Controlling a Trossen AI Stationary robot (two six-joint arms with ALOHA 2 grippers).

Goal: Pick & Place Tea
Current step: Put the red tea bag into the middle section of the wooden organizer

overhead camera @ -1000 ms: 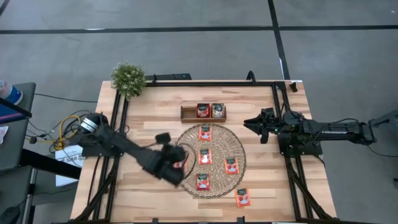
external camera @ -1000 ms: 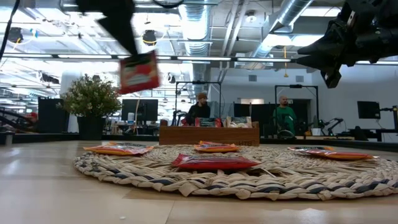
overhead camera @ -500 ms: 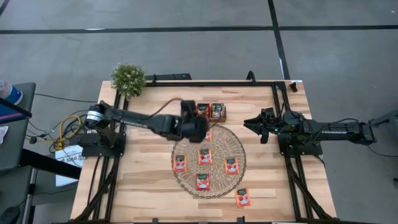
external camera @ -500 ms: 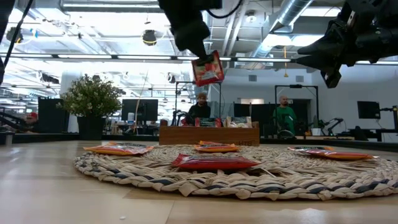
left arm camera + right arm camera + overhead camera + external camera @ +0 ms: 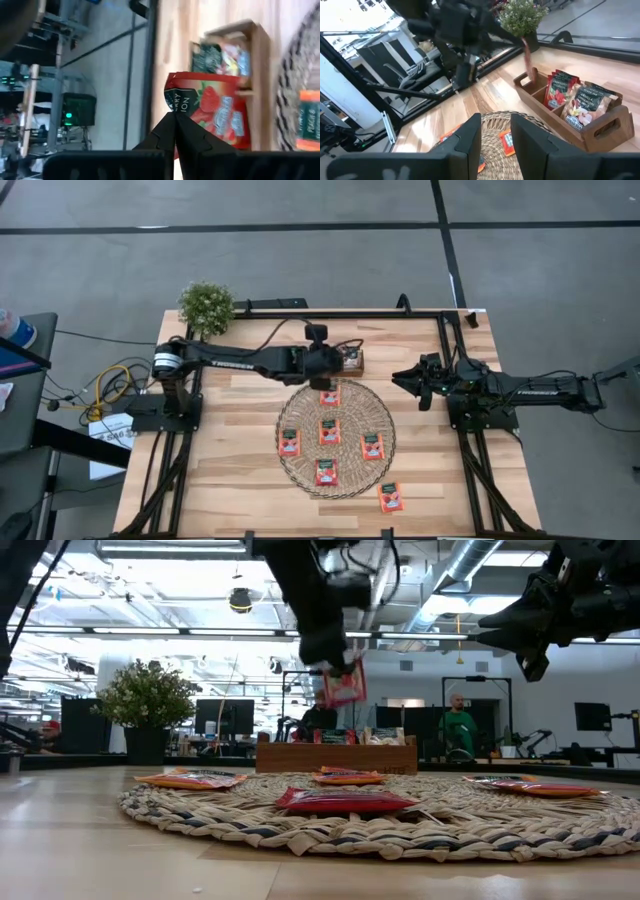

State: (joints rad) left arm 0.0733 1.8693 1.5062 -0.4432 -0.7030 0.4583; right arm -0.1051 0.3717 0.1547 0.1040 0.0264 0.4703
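Wooden table [image 5: 240, 480] with a round woven mat [image 5: 385, 420] and small wooden tray [image 5: 335, 755].
Left gripper [image 5: 174, 116], fingers pinched shut on a red tea sachet [image 5: 215, 112], hangs above the tray; right gripper [image 5: 495, 131], fingers partly apart, waits empty at the table's right.

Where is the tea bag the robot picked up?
In the low view the red tea sachet hangs from the left end effector, above the wooden tray behind the woven mat.

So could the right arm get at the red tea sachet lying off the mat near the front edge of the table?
Probably yes. The red tea sachet lies alone on bare wood beside the round woven mat, on the right arm's side. The right tool carries nothing, and the left tool is busy at the wooden tray.
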